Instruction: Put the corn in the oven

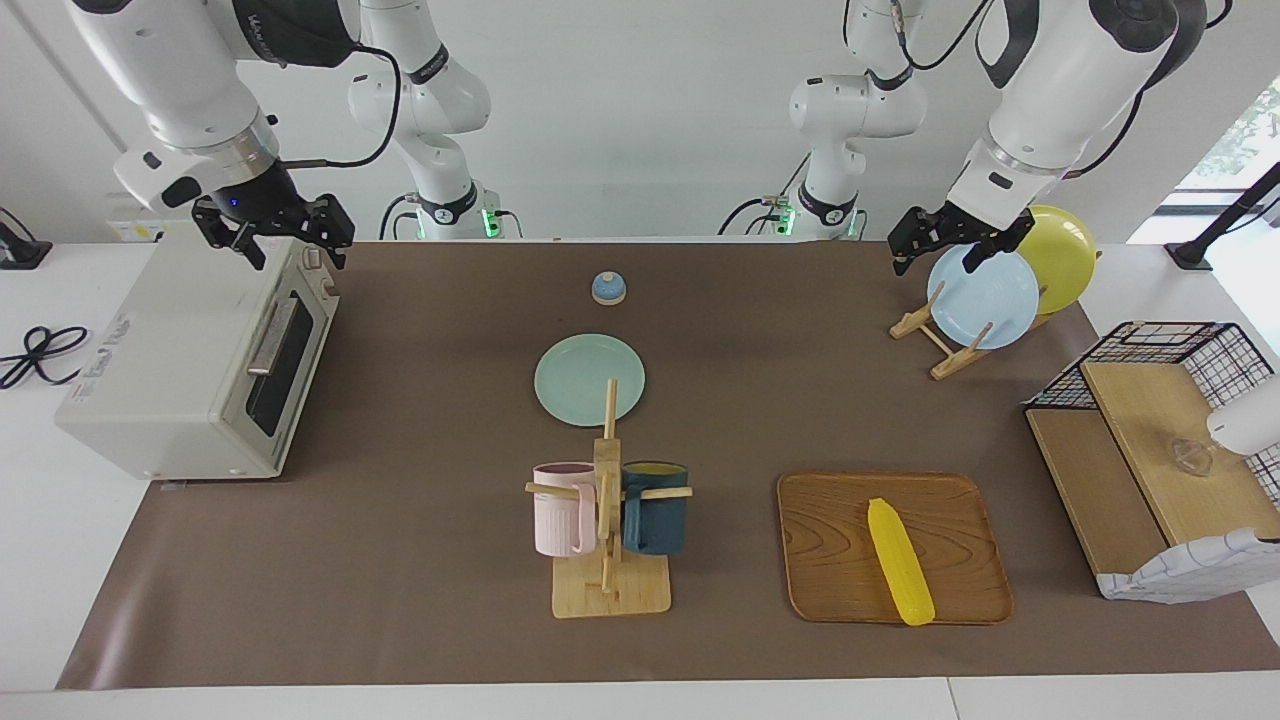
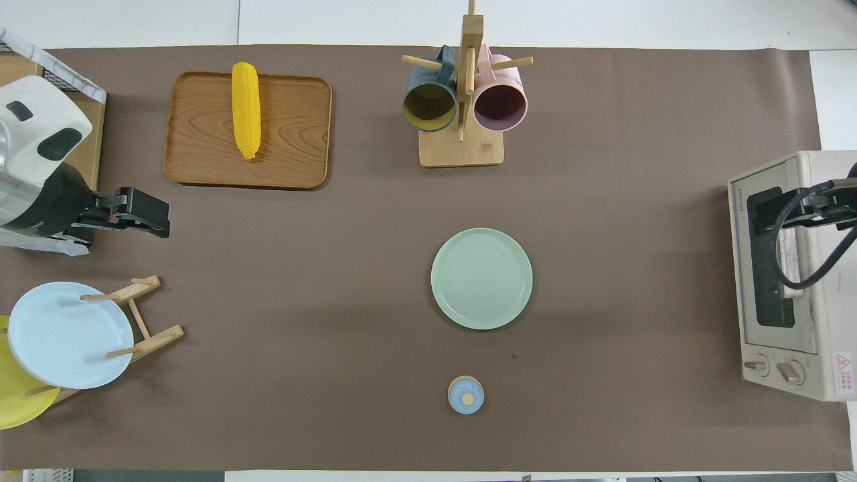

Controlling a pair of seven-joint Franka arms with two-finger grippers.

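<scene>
Brown paper covers the table, where the left gripper (image 1: 945, 245) hangs open and empty over the plate rack (image 1: 945, 345) and should come down across the middle of the corn (image 1: 900, 561) on the wooden tray (image 1: 830, 560), while the right gripper (image 1: 285, 235), open too, waits over the shut oven (image 1: 170, 370), whose label I cannot read.

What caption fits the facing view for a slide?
Bright yellow ridged corn cob lies on the wooden tray; boxy off-white toaster oven door shut.
</scene>
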